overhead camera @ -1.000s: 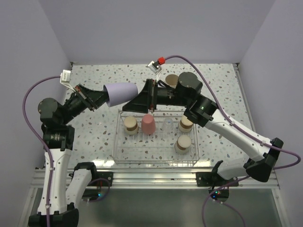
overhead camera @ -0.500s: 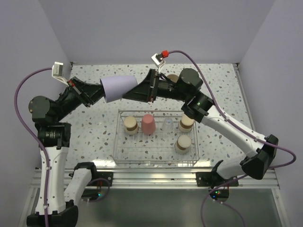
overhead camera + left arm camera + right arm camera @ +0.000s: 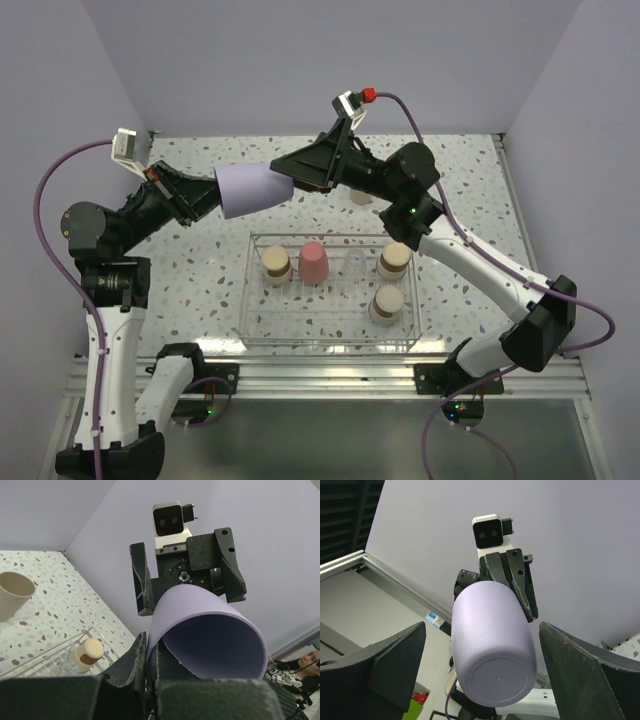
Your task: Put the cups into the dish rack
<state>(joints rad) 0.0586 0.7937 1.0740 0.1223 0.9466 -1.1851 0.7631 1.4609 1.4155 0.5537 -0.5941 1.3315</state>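
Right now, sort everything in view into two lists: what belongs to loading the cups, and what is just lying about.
Belongs to the job:
lavender cup, held in the left claw; right claw, open at its base; rack, holding a pink cup, three beige cups and a clear cup; beige cup, outside the rack.

Just lying about:
purple cables; metal rail along the near edge.

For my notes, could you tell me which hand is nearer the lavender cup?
Left. The left hand grips the cup by its rim; the right hand is open at its base.
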